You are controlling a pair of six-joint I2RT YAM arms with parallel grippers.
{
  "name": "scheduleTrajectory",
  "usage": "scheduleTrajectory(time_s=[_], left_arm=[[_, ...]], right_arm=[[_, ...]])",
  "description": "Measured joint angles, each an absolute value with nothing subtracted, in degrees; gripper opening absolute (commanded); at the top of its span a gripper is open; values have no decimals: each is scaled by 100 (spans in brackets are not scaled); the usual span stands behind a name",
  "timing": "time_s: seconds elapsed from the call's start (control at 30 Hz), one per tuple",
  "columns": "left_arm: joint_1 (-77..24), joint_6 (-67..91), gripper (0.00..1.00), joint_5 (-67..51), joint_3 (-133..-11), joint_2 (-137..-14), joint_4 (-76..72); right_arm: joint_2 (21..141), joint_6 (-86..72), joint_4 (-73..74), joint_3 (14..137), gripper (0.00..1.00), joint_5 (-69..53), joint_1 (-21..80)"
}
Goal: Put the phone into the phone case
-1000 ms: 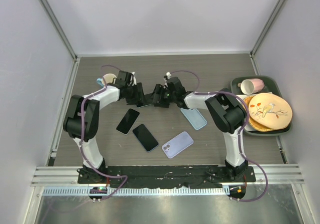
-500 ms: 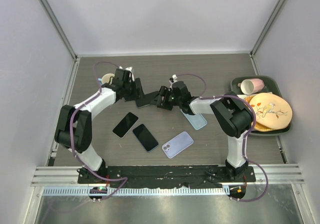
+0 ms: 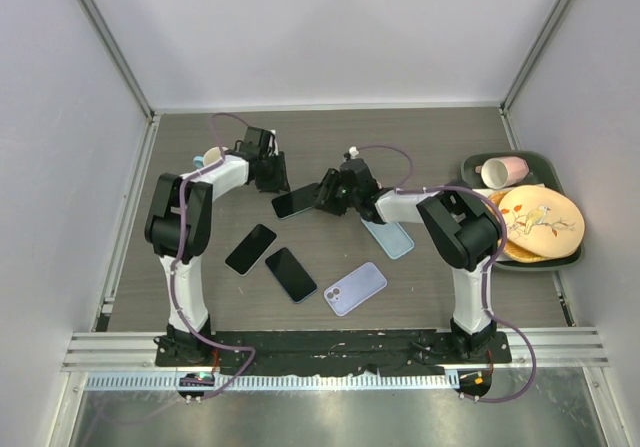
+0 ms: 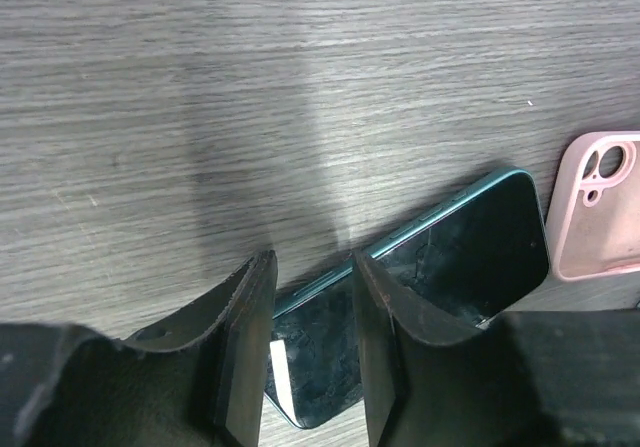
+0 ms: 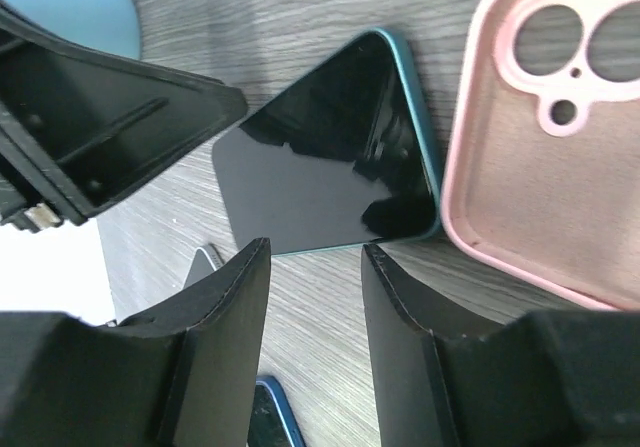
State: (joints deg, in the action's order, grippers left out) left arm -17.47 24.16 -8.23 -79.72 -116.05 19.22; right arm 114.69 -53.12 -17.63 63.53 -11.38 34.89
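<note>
Your task phone (image 5: 325,152) is not in the case. It lies flat on the desk, screen up, around the middle and toward the far edge. Its teal rim sits just beside the pink phone case (image 5: 540,157). That case lies open side up with nothing in it, so you can see its bare inner floor and the camera cut-outs.

Your left gripper (image 4: 312,277) hangs over one end of the phone with its jaws partly apart and nothing between the pads. The dark screen shows through the gap. Your right gripper (image 5: 315,252) hangs over the other end. It is also partly open and holds nothing. From above, it hides most of the pink case.

On the right side of the desk you have a dark green tray (image 3: 545,159). It holds a pink cup (image 3: 503,171) lying on its side at the far end and a stack of plates (image 3: 540,219) at the near end. The top plate is cream with a painted pattern.

Near the far left corner, a pale cup (image 3: 213,157) stands by the left arm. You cannot tell what is in it.

Nearer the arm bases lie two dark phones (image 3: 251,249) (image 3: 290,274), a light blue case (image 3: 388,235), and a lavender phone or case (image 3: 355,288) with its back up.
</note>
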Motion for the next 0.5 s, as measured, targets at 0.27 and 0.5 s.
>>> scheduleTrajectory(time_s=[0.27,0.5], left_arm=[[-1702,2383,35,-1205,-7494,-11369,1614],[-1695,2971,32,-1992,-6355,-10726,1201]], right_arm=[[11546,-5306,-1437,6438,47,-1059,3413],[11782,-5107,-1315,6818,47,-1120,3376]])
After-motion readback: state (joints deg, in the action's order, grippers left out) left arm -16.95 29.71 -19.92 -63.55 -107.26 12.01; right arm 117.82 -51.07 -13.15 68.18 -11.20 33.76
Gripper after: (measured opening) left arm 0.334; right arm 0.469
